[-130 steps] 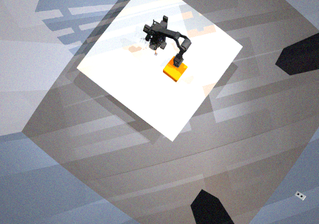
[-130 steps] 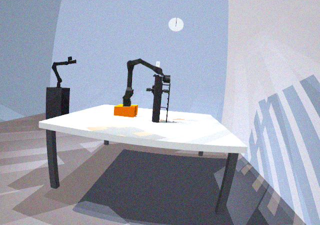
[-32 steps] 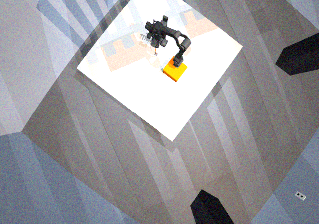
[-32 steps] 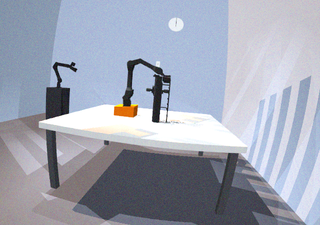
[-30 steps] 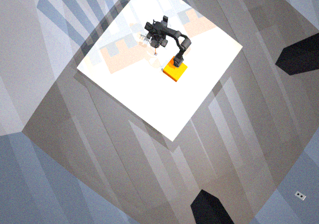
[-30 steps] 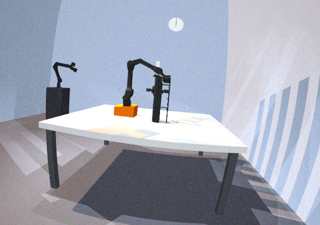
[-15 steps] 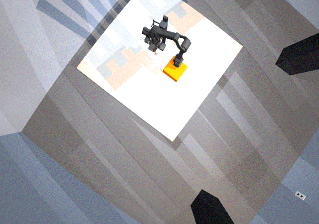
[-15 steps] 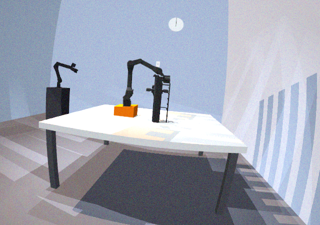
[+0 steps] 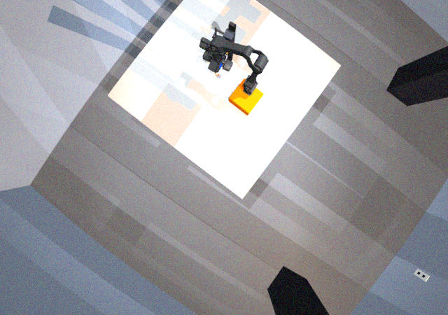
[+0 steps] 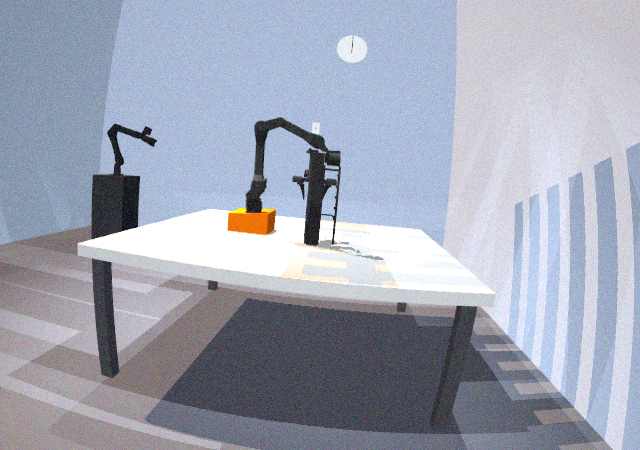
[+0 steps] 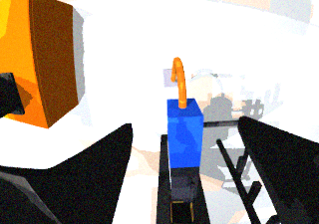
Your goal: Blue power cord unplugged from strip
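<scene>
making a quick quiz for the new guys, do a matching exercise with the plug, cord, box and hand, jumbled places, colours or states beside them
1. plug
2. cord
3. box
4. hand

A. under the arm's base
B. open, fingers either side of the plug
C. blue
D. thin, orange and bent over at its far end

Pairs: 1-C, 2-D, 3-A, 4-B

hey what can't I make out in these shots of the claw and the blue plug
- Plug's prongs: too small or hidden in the wrist view.
- Claw tips in the exterior view: too small and dark.
- Plug in the top view: mostly covered by the arm.
- Clock's exact time: exterior view too blurred.
</scene>
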`<state>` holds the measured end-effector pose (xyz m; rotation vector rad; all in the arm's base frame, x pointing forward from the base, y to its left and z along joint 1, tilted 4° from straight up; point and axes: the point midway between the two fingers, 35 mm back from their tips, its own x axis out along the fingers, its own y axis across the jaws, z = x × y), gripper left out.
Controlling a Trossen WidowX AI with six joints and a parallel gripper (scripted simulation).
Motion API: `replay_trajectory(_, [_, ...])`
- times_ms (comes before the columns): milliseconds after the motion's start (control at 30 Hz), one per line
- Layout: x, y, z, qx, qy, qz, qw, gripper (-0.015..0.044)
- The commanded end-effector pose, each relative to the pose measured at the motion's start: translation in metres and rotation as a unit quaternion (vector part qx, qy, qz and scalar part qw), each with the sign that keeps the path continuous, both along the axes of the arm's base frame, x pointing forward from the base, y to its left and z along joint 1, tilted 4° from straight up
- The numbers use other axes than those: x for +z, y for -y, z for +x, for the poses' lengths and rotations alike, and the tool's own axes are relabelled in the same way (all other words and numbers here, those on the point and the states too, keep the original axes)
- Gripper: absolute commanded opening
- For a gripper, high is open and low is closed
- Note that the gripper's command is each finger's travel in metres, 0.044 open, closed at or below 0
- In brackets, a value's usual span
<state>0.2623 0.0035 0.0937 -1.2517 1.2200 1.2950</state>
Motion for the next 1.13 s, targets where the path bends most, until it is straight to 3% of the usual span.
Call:
replay_trajectory(0, [0.005, -0.023, 0.000, 0.002, 0.001, 0.001, 1.000, 0.0440])
replay_trajectory(167, [0.011, -0.055, -0.004, 0.002, 0.001, 0.002, 1.000, 0.0440])
replay_trajectory(1100, [0.011, -0.055, -0.004, 0.002, 0.001, 0.002, 1.000, 0.0440])
